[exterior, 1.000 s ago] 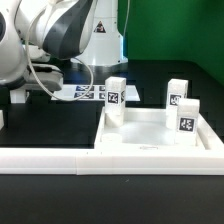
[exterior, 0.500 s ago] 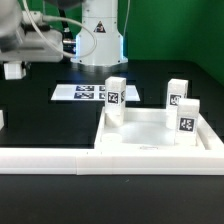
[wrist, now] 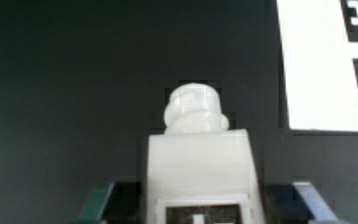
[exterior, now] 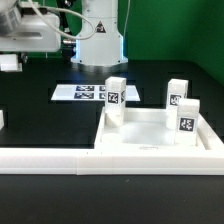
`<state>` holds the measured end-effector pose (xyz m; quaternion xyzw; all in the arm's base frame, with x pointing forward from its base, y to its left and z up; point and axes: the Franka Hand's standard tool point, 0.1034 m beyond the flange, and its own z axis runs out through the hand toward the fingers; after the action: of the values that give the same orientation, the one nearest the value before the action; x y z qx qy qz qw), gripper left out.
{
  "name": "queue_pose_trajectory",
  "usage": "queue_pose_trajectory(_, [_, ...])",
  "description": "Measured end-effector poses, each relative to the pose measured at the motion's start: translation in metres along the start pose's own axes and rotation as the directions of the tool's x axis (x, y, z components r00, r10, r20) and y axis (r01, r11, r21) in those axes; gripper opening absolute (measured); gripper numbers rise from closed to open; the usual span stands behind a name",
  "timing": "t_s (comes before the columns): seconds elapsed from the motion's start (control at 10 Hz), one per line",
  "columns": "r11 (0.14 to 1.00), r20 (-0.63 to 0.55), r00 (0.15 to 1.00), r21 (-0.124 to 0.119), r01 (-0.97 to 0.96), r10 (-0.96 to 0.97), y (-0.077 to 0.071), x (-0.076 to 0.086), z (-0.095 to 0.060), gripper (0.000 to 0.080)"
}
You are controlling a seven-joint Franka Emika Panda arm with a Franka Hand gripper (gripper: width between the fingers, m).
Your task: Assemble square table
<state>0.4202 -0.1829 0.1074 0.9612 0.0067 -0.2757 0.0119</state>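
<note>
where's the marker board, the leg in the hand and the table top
marker board [exterior: 88,92], exterior view, tagged face
leg [wrist: 197,150], wrist view, white body
table top [exterior: 160,140], exterior view, bare floor

The black table [exterior: 40,125] lies open on the exterior view's left — bare surface between the marker board [exterior: 90,92] and the long rail [exterior: 50,156] in front. On the right the way is crowded: the top [exterior: 155,135] sits against the rail, with three legs [exterior: 115,97] [exterior: 177,96] [exterior: 187,118] upright on it, narrow gaps between them. The robot base [exterior: 100,35] blocks the back. In the wrist view the held leg [wrist: 197,150] hangs over bare black table — the marker board [wrist: 327,60] lies beside it.
</note>
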Motion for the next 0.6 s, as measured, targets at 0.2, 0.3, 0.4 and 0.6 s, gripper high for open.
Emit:
queue_pose_trajectory(0.2, [0.997, -0.174, 0.982, -0.006, -0.081, 0.079, -0.049, 0.026, -0.066, 0.0288])
queue_pose_trajectory(0.3, [0.996, -0.228, 0.970, -0.023, -0.086, 0.078, -0.068, 0.034, -0.091, 0.0288])
queue_pose_trajectory(0.4, [0.997, -0.262, 0.963, -0.038, -0.070, 0.058, -0.076, 0.042, -0.104, 0.0288])
queue_pose_trajectory(0.6, [0.997, -0.396, 0.917, -0.039, -0.062, 0.041, -0.070, 0.047, -0.097, 0.0288])
